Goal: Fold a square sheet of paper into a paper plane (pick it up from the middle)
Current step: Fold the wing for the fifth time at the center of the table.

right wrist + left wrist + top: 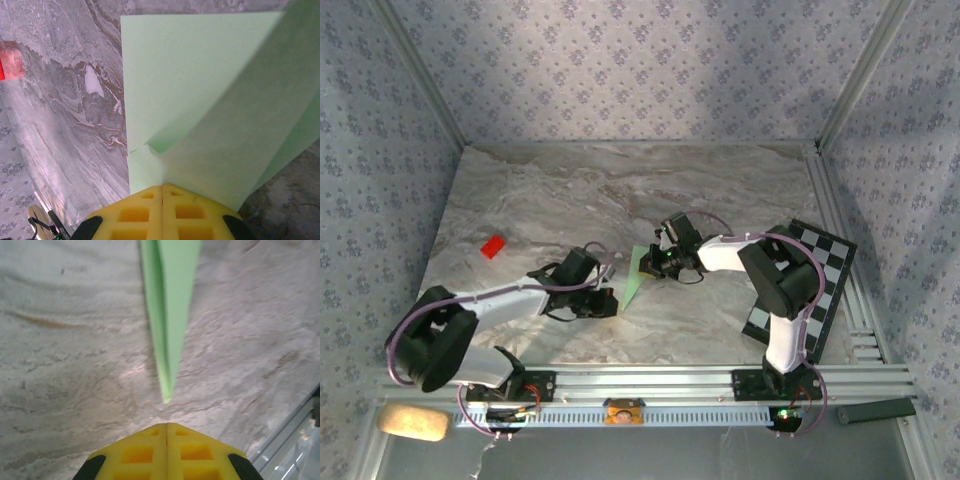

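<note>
The square sheet of paper is now folded into the pale green paper plane (635, 275), which lies between my two grippers at the table's middle. In the left wrist view it is a slim dart (170, 315) with a centre crease. Its sharp tip points at my left gripper (166, 424), which is shut and empty a short gap away. My right gripper (162, 185) is shut, and the folded paper (200, 100) starts right at its tips, one flap flat and one raised. In the top view the left gripper (608, 302) sits at the dart's near tip and the right gripper (651, 263) at its wide end.
A small red square piece (493, 246) lies on the marble table at the left. A black-and-white checkered board (820, 285) rests at the right edge behind the right arm. A metal rail (670, 383) runs along the front, and a beige pad (412, 421) sits at the lower left.
</note>
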